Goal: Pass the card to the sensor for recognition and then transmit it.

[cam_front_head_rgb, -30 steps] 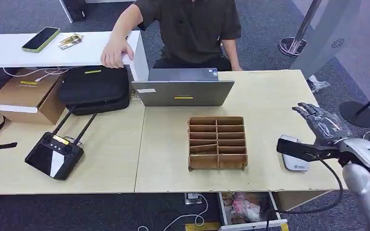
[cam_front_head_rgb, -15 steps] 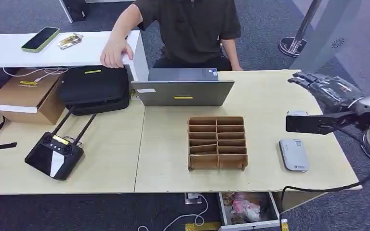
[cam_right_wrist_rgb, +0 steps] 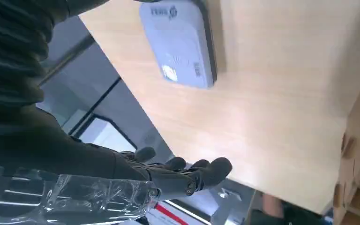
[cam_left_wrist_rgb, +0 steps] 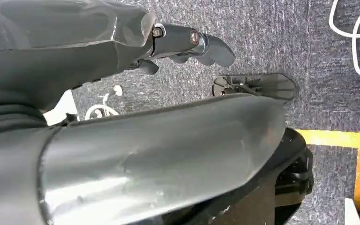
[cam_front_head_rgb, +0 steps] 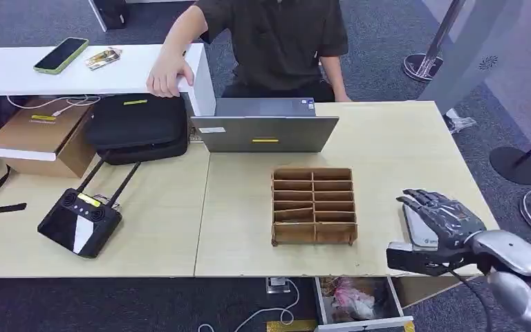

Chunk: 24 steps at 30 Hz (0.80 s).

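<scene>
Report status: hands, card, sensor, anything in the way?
Right hand above the sensor, fingers apart, no card visible in it. Left hand hanging over the floor, holding nothing. Wooden organizer beside the sensor, not blocking.

- The right arm, silver at the wrist, is seen entering from the lower right of the head view.
- The right hand is held palm down with its dark fingers extended and slightly spread; nothing is gripped.
- The left hand is seen in its wrist view, fingers extended, with nothing held.
</scene>
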Tool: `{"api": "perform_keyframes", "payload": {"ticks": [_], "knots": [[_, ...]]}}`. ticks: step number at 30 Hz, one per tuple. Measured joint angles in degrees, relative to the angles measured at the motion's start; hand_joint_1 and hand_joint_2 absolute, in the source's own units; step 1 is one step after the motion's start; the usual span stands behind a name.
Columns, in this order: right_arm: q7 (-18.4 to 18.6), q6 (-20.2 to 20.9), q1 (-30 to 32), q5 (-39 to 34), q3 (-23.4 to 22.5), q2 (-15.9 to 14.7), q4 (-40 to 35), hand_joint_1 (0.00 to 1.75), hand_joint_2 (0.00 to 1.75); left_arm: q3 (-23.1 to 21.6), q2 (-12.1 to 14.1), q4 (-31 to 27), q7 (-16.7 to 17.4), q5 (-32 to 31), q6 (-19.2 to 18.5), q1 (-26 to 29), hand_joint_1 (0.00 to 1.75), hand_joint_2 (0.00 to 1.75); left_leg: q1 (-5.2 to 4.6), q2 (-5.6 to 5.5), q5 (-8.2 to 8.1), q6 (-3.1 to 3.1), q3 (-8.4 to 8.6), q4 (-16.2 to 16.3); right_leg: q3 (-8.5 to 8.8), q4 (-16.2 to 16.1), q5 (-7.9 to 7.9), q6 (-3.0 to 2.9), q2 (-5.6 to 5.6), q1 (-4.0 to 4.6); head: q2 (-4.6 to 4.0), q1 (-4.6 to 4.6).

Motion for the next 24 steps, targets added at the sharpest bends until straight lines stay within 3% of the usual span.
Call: {"api": "perform_keyframes", "payload": {"ticks": [6,11,17,24], "knots": [[3.2,-2.7,10.2,5.1,-3.9,4.7,-4.5,0.0,1.75,0.1,0.0,0.0,-0.1,-0.7,0.0,0.0,0.0,0.0,0.0,0.03,-0.01,-0.02,0.04,0.0,0.0,0.0,-0.02,-0.01,0.03,0.0,0.0,0.0],[4.6,-5.1,15.0,7.1,-6.5,7.9,-7.4,0.0,1.75,0.1,0.0,0.0,-0.1,-1.9,-0.4,0.0,0.0,0.0,0.0,0.15,-0.01,-0.02,0.07,0.0,0.0,0.0,-0.01,-0.01,0.14,0.0,0.0,0.02],[5.4,-6.0,16.1,12.0,-7.1,13.8,-8.0,0.0,1.75,0.1,-0.1,0.0,-0.1,-2.4,-0.6,-0.1,0.0,0.0,0.01,0.37,-0.01,-0.02,0.13,0.0,0.0,0.0,0.0,-0.03,0.29,0.01,0.0,0.02],[4.4,-7.1,13.0,15.0,-6.4,21.9,-5.2,0.0,1.75,0.1,-0.2,0.0,0.2,-2.5,-0.6,-0.2,0.0,0.0,0.03,0.47,0.02,-0.06,0.17,0.0,0.0,0.0,0.01,-0.04,0.38,0.02,0.0,0.0]]}}
